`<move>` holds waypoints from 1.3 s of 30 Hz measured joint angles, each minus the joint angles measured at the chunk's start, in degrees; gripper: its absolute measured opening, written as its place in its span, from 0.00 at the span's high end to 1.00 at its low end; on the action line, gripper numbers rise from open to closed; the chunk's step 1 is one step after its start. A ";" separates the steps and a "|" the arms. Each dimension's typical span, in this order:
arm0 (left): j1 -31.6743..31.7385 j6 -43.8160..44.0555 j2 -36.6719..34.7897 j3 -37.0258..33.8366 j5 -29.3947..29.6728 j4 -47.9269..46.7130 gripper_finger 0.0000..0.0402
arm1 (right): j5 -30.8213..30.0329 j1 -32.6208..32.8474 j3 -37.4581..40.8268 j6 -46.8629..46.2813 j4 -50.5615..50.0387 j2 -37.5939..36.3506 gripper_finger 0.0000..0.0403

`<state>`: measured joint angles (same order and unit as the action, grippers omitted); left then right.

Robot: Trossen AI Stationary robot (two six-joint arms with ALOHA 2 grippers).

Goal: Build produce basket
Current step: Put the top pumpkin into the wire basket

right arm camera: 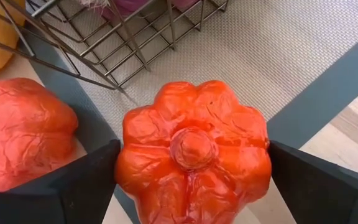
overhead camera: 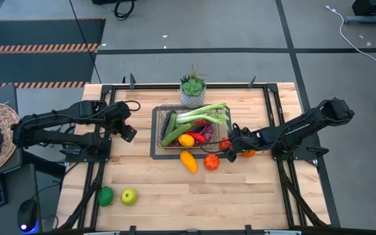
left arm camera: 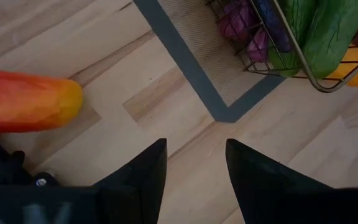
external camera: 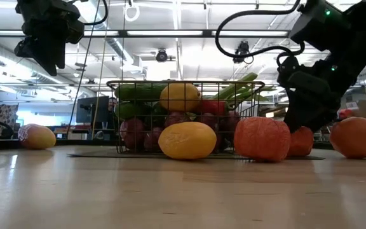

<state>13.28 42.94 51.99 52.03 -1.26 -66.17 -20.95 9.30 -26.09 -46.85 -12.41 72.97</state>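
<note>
**Ribbed orange pumpkin sits between wide-open right jaws**

Nearest us, the orange pumpkin point(right arm camera: 194, 149) fills the right wrist view, framed by the right gripper point(overhead camera: 230, 145), fully spread and not yet holding it. Largest first: the desk point(overhead camera: 175, 202), then the basket point(overhead camera: 158, 127) on its grey mat point(overhead camera: 154, 153), already piled with produce point(overhead camera: 198, 124). We judge the pumpkin light, hollow and faintly slick; pinching across its ribbed flanks should seat it. The left gripper point(overhead camera: 128, 130) hangs half-open and empty, beside the basket.
</note>
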 joint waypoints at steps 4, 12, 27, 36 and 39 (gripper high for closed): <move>0.00 0.01 0.00 0.00 -0.07 0.02 0.57 | 0.61 -0.02 -0.04 -0.09 0.84 0.03 0.04; 0.00 -0.01 0.00 0.02 -0.04 0.40 0.57 | 3.25 -0.04 -1.88 0.44 -1.71 0.20 0.13; 0.00 0.01 0.02 0.02 -0.07 2.54 0.57 | 16.64 -0.11 -19.04 0.48 -23.12 0.20 0.14; 0.00 -0.03 0.02 0.02 -0.07 2.60 0.57 | 18.52 -0.11 -36.78 1.47 -36.63 0.15 0.14; 0.00 -0.05 0.02 0.02 -0.05 3.24 0.57 | 12.92 -0.22 -39.64 1.62 -34.55 0.13 0.14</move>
<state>13.28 42.89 52.01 52.05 -1.31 -62.93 -8.03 9.08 -65.73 -45.23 -46.96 73.10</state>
